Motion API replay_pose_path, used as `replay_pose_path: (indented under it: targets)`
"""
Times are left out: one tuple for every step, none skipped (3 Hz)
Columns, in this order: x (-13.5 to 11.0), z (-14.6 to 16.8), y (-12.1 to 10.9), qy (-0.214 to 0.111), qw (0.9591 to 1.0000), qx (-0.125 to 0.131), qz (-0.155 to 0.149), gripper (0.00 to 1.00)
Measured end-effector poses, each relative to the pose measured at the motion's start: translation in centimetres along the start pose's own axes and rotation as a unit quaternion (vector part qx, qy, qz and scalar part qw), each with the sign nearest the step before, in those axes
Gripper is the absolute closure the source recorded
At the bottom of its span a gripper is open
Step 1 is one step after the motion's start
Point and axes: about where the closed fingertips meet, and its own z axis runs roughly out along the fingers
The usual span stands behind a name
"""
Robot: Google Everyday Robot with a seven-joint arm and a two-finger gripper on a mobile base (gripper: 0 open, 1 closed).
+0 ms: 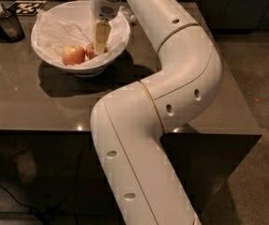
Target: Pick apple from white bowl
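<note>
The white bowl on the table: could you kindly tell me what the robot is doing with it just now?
The robot's arm reaches across the table into the white bowl, which is lined with crumpled paper and holds two apples. The gripper is down inside the bowl, right at the apple, the darker red one. The larger apple with orange-yellow patches lies beside it. The darker apple appears to rest in the bowl, not yet lifted.

You can read no text, number or brand, only a black-and-white patterned marker (pixel 26 6) flat on the table (pixel 40 102) beyond the white bowl (pixel 80 68), where the gripper (pixel 99 48) sits against the apple (pixel 90 51).
</note>
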Motion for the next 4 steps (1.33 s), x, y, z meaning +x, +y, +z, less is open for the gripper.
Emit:
replay_pose_path:
  targets:
    - [0.3,0.6,0.0,-0.006,1.0000,-0.004,0.005,0.17]
    - [0.7,1.3,0.0,-0.013,0.9998,-0.008,0.010,0.17]
    - [1.1,1.9,0.1,-0.019,0.9996,-0.013,0.013,0.17]
    - [1.4,2.6,0.3,-0.025,0.9994,-0.018,0.018,0.17]
